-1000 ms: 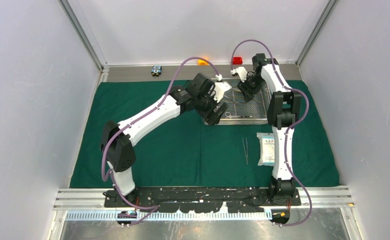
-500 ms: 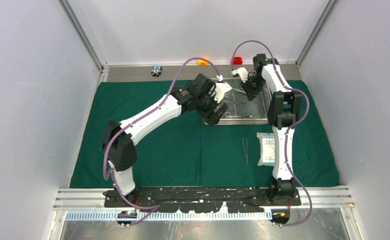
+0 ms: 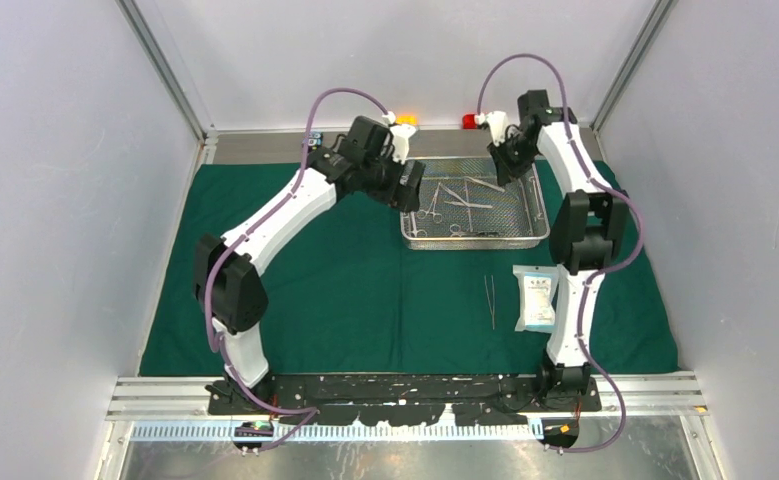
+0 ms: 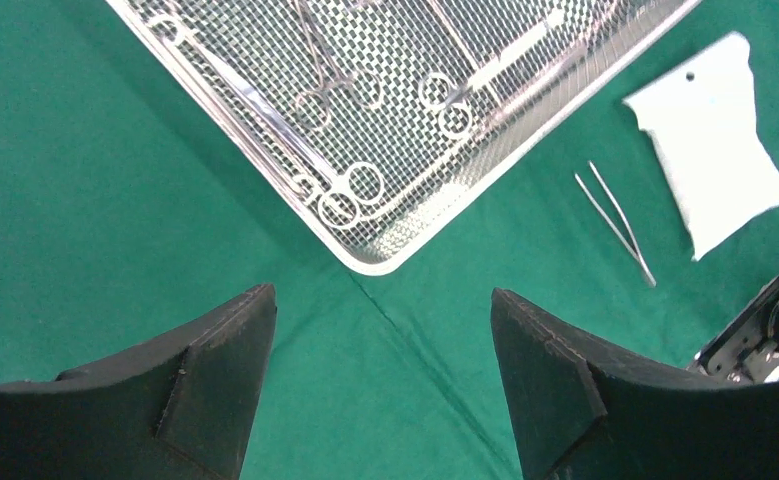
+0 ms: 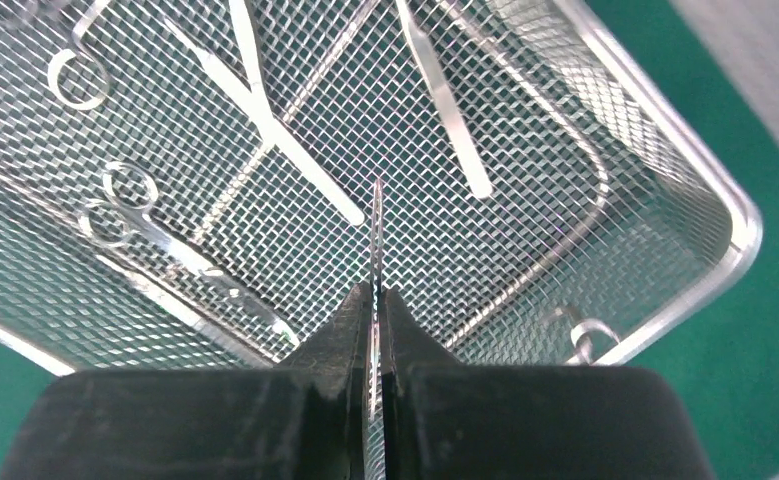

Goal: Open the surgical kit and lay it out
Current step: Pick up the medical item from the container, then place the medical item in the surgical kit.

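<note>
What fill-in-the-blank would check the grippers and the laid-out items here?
The right gripper is ___ on a slim steel instrument over the mesh tray.
The left gripper is ___ and holds nothing.
The tweezers and the white packet lie ___ the tray, on the green cloth.
Missing words: shut; open; outside.

Around your bench stand plain pale grey walls on three sides, evenly lit, joined by slanting aluminium corner posts.
</note>
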`<state>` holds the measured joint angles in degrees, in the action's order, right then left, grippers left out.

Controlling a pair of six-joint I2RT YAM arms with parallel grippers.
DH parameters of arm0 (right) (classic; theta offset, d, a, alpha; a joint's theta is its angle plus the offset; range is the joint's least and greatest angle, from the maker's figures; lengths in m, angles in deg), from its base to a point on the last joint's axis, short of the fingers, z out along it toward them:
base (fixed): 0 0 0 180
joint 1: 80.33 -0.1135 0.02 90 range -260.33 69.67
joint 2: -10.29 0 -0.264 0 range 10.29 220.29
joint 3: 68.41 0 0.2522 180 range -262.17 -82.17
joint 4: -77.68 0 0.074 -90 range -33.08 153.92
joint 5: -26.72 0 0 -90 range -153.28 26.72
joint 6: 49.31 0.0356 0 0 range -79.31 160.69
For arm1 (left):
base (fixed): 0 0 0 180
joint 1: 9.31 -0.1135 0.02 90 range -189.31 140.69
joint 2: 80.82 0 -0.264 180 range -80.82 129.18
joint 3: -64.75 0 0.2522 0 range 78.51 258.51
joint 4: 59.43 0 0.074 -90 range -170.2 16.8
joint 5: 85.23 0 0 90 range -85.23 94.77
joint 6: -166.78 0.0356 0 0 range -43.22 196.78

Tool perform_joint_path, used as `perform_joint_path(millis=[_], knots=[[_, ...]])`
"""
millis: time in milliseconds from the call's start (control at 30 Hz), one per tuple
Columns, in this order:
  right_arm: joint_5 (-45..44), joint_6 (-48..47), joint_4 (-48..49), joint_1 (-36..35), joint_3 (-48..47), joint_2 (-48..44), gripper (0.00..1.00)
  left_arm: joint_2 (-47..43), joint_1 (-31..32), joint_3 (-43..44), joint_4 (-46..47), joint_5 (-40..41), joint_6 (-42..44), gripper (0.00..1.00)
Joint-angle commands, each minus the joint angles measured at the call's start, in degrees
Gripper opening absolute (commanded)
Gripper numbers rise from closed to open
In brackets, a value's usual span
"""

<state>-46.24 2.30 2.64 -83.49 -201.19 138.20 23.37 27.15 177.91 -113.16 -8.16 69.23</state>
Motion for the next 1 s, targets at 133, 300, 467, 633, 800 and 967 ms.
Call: perform_joint_path(millis=[133, 300, 467, 633, 800, 967], knots=[[-7.7, 24.3, 11.3, -4.0, 15.6, -20.5, 0.00, -0.6, -2.8, 1.6, 4.1, 4.6, -7.1, 0.80], [-13.2, 41.3, 19.8, -8.2, 34.7, -34.1, 0.00, -0.9, -6.1, 2.6, 4.1, 7.2, -8.9, 0.80], [-14.5, 49.2, 21.0, -13.6, 43.9, -40.6, 0.01, 0.1, -7.4, 4.7, 3.0, 8.9, -8.0, 0.81], [-12.4, 56.3, 24.1, -15.5, 52.7, -44.5, 0.00, 0.0, -7.8, 3.7, 3.3, 11.8, -6.2, 0.81], [-12.5, 61.6, 26.9, -17.1, 59.9, -46.8, 0.00, -2.5, -7.9, -2.4, 6.8, 15.0, -3.3, 0.81], [-11.3, 64.3, 31.2, -19.5, 65.6, -47.6, 0.00, -5.6, -7.9, -9.1, 10.1, 17.0, -1.4, 0.83]])
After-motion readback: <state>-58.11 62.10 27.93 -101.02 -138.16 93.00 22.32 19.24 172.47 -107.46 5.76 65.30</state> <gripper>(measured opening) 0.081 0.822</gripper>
